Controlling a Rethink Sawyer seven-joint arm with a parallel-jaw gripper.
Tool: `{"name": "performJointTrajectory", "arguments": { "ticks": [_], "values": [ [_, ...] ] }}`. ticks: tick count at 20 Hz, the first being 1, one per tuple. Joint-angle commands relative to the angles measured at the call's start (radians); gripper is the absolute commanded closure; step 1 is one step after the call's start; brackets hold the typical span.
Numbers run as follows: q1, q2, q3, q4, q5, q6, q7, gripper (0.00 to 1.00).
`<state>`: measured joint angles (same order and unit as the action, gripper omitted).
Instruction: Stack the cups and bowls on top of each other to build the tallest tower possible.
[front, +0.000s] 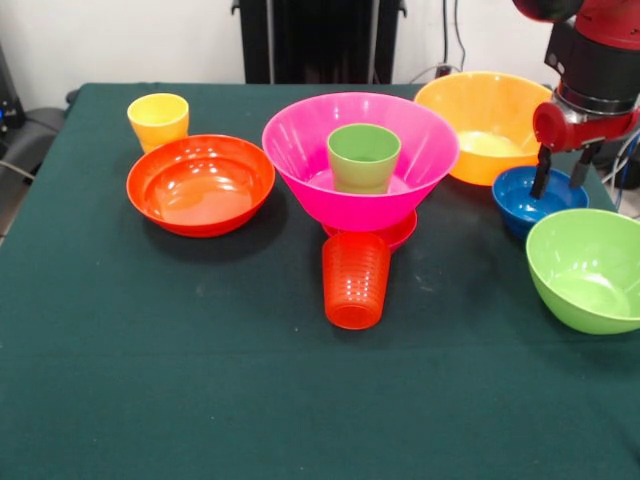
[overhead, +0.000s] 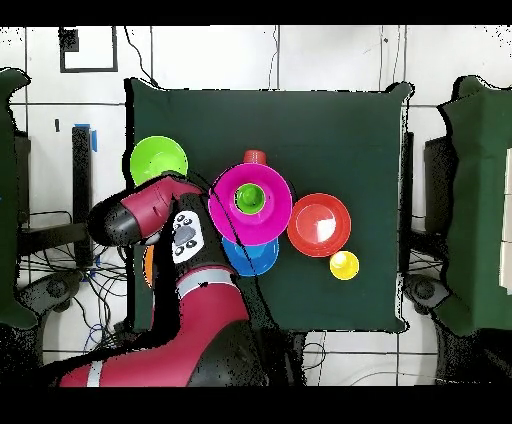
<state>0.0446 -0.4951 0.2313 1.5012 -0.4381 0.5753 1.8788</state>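
The large pink bowl (front: 300, 150) (overhead: 272, 212) stands mid-table with the light green cup (front: 363, 157) (overhead: 249, 197) upright inside it; a reddish rim (front: 398, 235) shows beneath the bowl. Just in front, the ribbed orange-red cup (front: 355, 280) (overhead: 254, 157) lies on its side. My gripper (front: 560, 172) is open at the small dark blue bowl (front: 520, 205), one finger inside and one behind its far rim. The arm hides both in the overhead view. A medium blue bowl (overhead: 250, 260) sits against the pink bowl, hidden in the front view.
A yellow cup (front: 158, 120) (overhead: 344, 265) and a wide red-orange bowl (front: 200, 185) (overhead: 318, 224) stand on one side. The large yellow-orange bowl (front: 485, 125) (overhead: 148, 265) and the lime green bowl (front: 590, 270) (overhead: 158, 160) flank the dark blue one.
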Motion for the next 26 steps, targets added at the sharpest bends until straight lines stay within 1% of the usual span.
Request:
{"name": "performJointTrajectory", "arguments": {
  "ticks": [1,4,12,16,20,26],
  "values": [
    [-0.004,0.031,0.007,-0.027,-0.020,-0.062,0.066,0.00],
    [0.004,0.023,0.008,-0.012,-0.010,-0.063,0.077,0.00],
    [0.008,0.019,0.014,-0.014,0.001,-0.040,0.071,0.00],
    [0.006,0.019,0.022,0.005,0.008,-0.055,0.079,0.00],
    [0.019,0.009,0.016,0.032,0.014,-0.067,0.106,0.00],
    [0.027,0.006,0.012,0.032,0.014,-0.062,0.108,0.00]
  ]
}}
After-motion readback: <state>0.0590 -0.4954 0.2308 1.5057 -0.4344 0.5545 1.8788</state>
